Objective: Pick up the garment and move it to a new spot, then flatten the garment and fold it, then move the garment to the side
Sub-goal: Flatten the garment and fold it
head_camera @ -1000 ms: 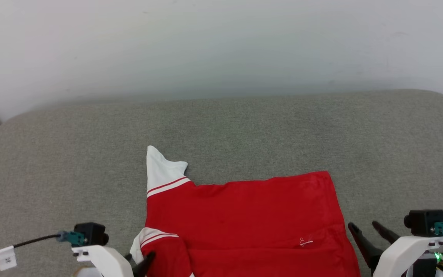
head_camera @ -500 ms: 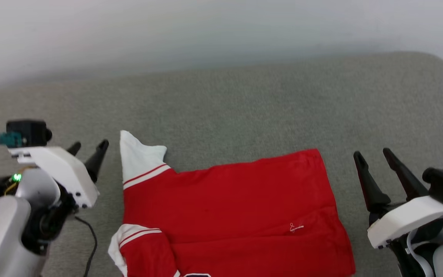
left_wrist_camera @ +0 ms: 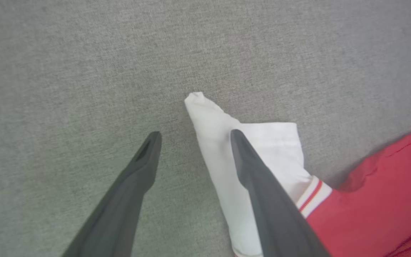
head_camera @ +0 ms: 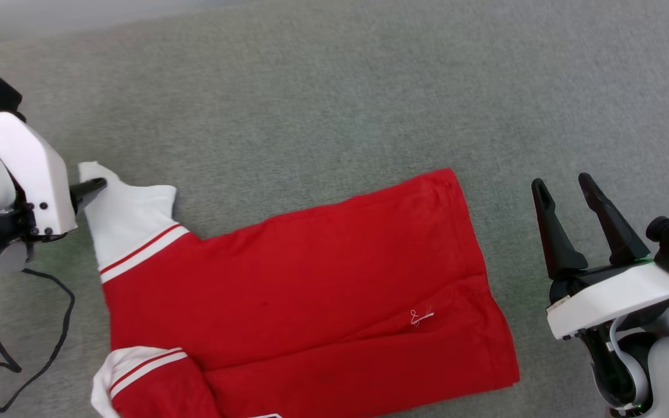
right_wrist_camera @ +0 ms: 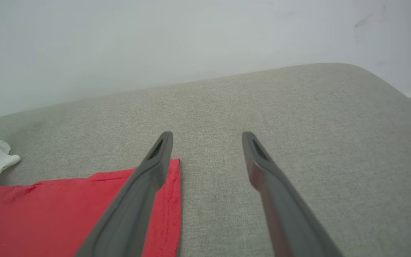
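Head view had tipped down from a second before, so the shift of the whole picture was the camera's, not the cloth's. The grey cushion (head_camera: pixel 334 87) bore the garment (head_camera: pixel 288 290), which lay spread and mostly flat near its front edge, red body across the middle, both sleeves to the left.

The real change was in the arms. The right gripper (head_camera: pixel 561 180) had risen from the lower corner to stand just beside the garment's right edge, fingers wide apart and holding nothing; in the right wrist view one finger hung over the red corner and the other over bare cushion. The left gripper (left_wrist_camera: pixel 194 134) had gone from the near sleeve up to the far one, fingers also spread and empty. One finger lay over the white sleeve end (head_camera: pixel 128 215) and the other over cushion, with the sleeve's edge between them. Whether they touched the cloth could not be told.

It looked as if both arms were lining up on the far corners, probably to fold the garment or pull it flat.

A small white logo (head_camera: pixel 421 317) showed near the right hem.

As for containers, the garment lay straight on the cushion, in nothing.
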Controlling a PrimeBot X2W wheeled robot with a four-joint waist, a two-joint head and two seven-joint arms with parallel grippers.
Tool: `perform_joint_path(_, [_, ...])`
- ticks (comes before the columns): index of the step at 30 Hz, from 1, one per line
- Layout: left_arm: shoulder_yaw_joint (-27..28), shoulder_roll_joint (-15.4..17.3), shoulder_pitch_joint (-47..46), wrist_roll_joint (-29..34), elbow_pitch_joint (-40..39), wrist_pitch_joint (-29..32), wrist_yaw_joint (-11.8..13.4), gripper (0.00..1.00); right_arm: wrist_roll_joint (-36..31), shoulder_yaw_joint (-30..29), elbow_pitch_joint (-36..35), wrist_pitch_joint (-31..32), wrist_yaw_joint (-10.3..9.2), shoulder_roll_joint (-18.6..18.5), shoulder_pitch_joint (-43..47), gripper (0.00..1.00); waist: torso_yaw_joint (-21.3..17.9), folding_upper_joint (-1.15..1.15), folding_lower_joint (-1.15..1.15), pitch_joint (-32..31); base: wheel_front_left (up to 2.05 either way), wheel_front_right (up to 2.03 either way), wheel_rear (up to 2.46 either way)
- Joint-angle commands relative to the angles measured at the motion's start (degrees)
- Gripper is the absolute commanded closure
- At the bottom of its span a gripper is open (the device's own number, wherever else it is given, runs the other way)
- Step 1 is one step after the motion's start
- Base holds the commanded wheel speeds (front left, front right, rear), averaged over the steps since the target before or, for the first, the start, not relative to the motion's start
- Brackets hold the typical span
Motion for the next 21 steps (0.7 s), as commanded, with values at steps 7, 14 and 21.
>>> perform_joint_path(7, [-3.17,0.71,-1.62,-0.56,4.68,9.73,2.16,0.0,1.54,0.01,1.56,0.0,-0.05,0.89,-1.74,0.0,-3.74,0.0,-0.01,4.79,0.0,0.0,0.0])
perform_joint_path(14, [-5.85,-2.22,0.73,-1.72,6.52,13.79,3.46,1.0,4.13,-0.68,3.13,2.76,-0.05,-0.06,-3.31,0.0,-3.66,0.0,-0.01,5.38,0.0,0.0,0.0])
perform_joint_path(21, [-4.55,-4.71,-1.55,-2.27,7.66,9.55,2.07,1.0,10.4,1.47,7.48,15.89,-0.05,-3.84,-9.09,0.0,-1.34,0.0,-0.01,4.49,0.0,0.0,0.0])
